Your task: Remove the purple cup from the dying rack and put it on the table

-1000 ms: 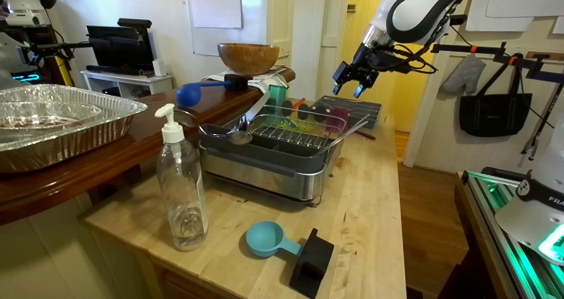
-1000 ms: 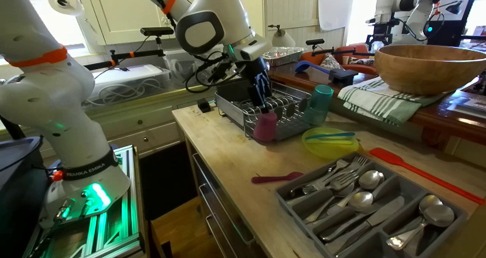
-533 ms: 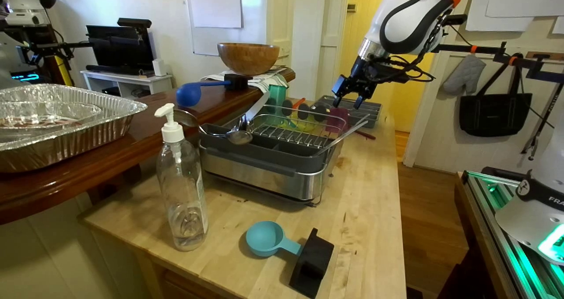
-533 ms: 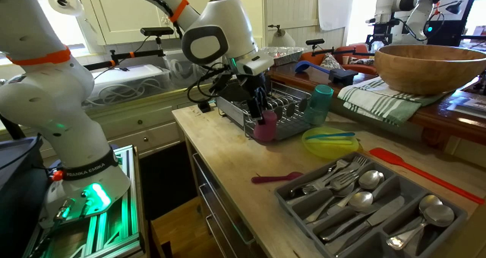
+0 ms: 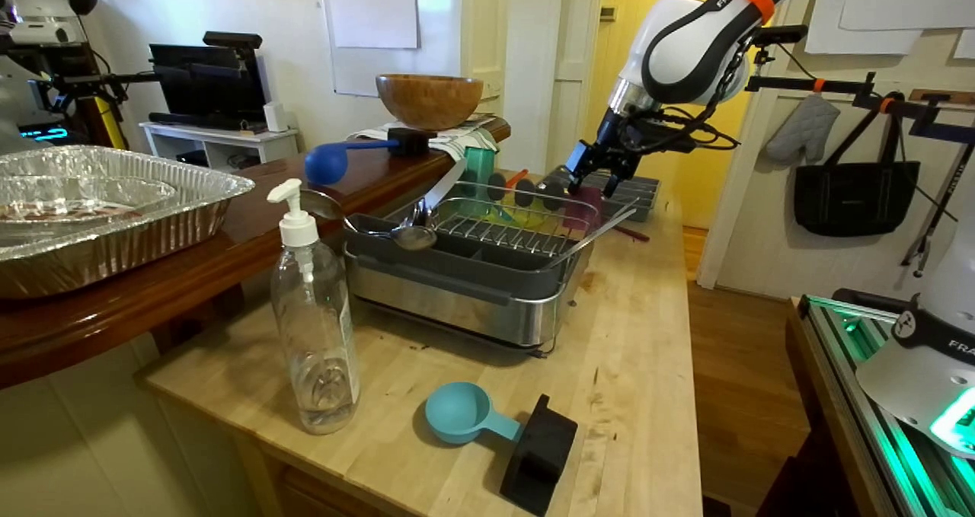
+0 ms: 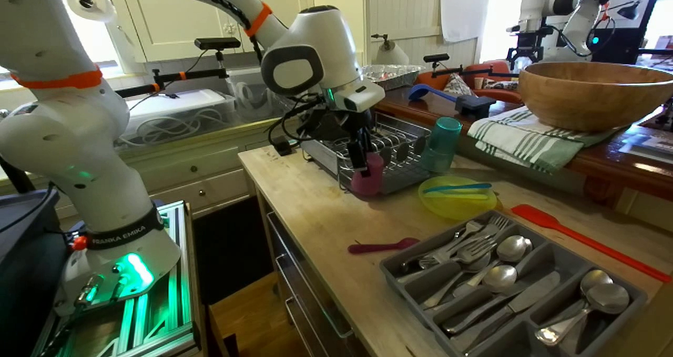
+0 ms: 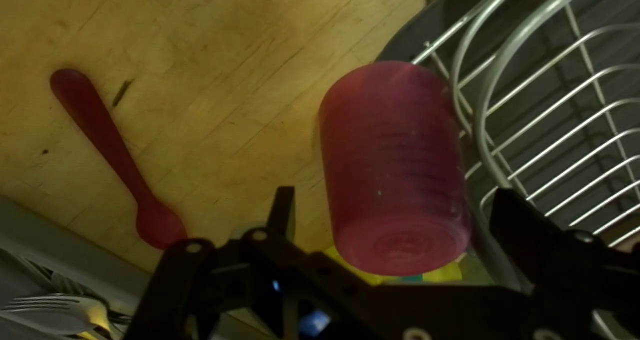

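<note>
Cup (image 7: 392, 154), purple, base up, at corner of rack (image 7: 547, 102), between spread jaws of the tool (image 7: 395, 192)

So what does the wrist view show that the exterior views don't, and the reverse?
Only the wrist view: the ring-shaped marking on the base of the purple cup.
Only the exterior views: the wooden bowl and blue ladle, plus, in an exterior view, a pump bottle.
Shared: the purple cup, drying rack, dark red spoon, table and open gripper.
</note>
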Available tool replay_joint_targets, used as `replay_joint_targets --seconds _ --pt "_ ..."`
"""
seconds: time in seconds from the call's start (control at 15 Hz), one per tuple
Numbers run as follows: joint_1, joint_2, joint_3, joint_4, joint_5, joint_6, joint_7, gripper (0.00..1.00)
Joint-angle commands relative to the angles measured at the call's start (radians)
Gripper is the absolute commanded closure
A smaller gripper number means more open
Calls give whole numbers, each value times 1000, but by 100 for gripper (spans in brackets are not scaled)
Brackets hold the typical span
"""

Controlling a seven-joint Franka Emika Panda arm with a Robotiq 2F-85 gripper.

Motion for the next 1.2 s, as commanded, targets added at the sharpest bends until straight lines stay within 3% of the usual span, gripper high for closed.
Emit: replay_joint_targets --seconds 0.0,0.27,1.13 --pt "21 39 -16 26 50 25 -50 27" --pt "20 42 -17 33 56 29 -61 57" --pt "14 -82 -30 21 8 -5 -74 57"
